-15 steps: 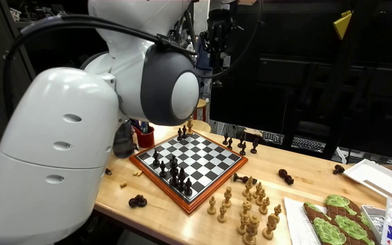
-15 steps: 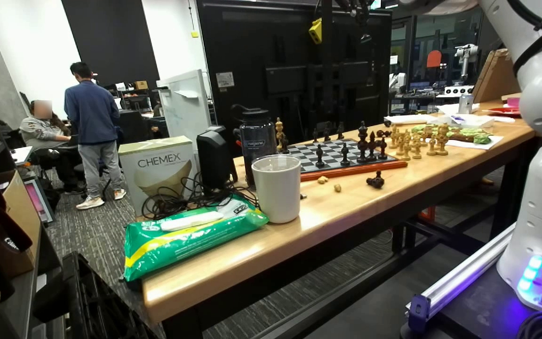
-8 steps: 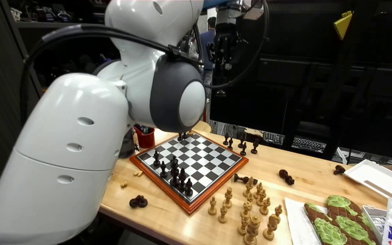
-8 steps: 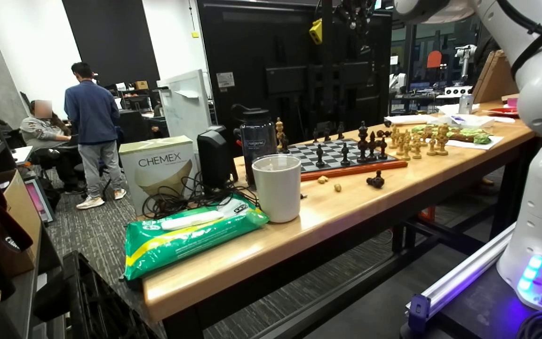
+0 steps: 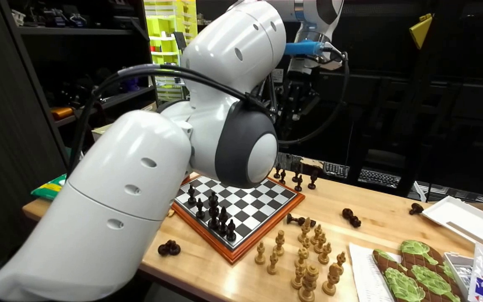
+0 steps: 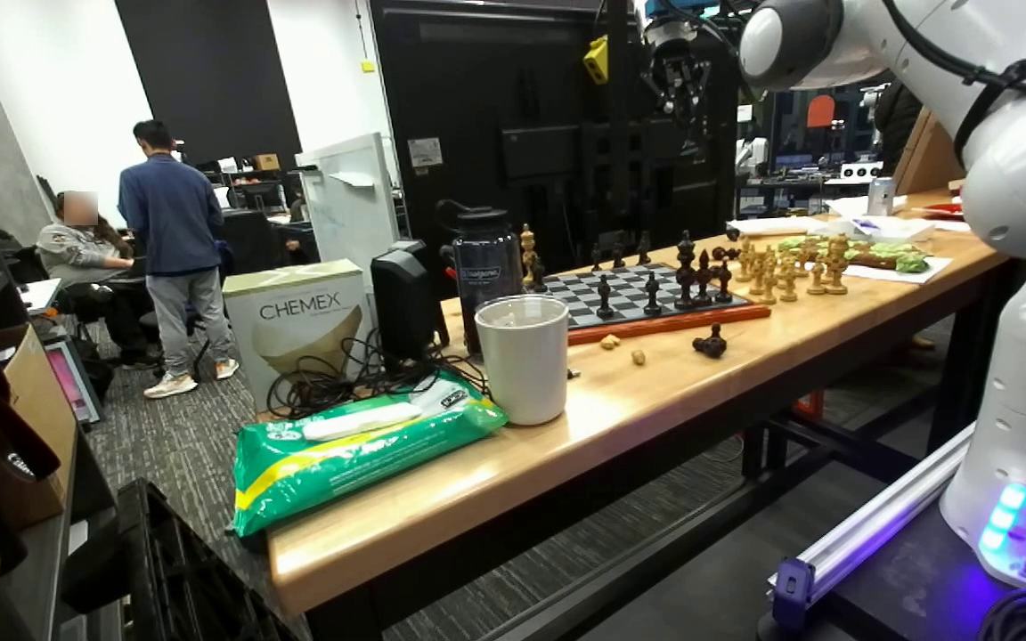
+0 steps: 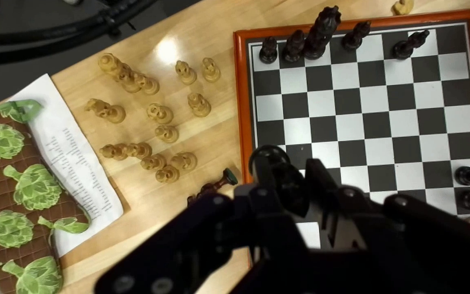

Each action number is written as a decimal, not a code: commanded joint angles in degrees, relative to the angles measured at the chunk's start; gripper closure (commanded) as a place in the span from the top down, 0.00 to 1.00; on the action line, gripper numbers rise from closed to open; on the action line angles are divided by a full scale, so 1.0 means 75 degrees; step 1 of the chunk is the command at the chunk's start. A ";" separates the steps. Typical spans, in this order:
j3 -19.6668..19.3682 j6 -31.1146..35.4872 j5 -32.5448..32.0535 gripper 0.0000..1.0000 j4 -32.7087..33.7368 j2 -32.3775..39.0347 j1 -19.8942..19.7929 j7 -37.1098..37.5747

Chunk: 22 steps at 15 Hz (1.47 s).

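1. The gripper (image 7: pixel 290 190) is closed in on a dark chess piece (image 7: pixel 273 163), its fingers drawn narrow about the body; they hide too much to tell which piece it is.
2. That piece is raised well above the counter (image 6: pixel 638 392), over the wood-framed chessboard (image 7: pixel 377 122) in the wrist view; above which square, I cannot tell. It appears to hang base downward, and gripping it by the body would leave the round foot free.
3. Standing dark pieces (image 7: pixel 318 34) line an edge of the board, resting on their bases.
4. Light wooden pieces (image 7: pixel 160 113) cluster upright beside the board, presumably to keep the colours apart.
5. A fallen dark piece (image 7: pixel 214 185) lies sideways near the frame, probably tipped rather than set so.
6. An artichoke-print mitt (image 7: pixel 35 188) overlaps a printed sheet (image 7: pixel 82 175), seemingly just laid aside.
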 commanded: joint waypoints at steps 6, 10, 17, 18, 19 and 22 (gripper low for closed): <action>-0.0284 0.0033 -0.1097 0.06 0.0143 -0.0825 0.1138 -0.0085; -0.0152 0.0043 -0.0903 0.06 0.0022 -0.0948 0.1098 -0.0092; 0.0118 0.0044 0.0046 0.06 0.0167 0.0122 0.0190 -0.0208; 0.0139 0.0099 0.0139 0.06 0.0199 0.0358 0.0093 -0.0175; 0.0170 0.0095 0.0204 0.06 0.0229 0.0549 0.0024 -0.0218; 0.0077 -0.0003 0.0106 0.06 0.0218 0.0980 -0.0018 -0.0097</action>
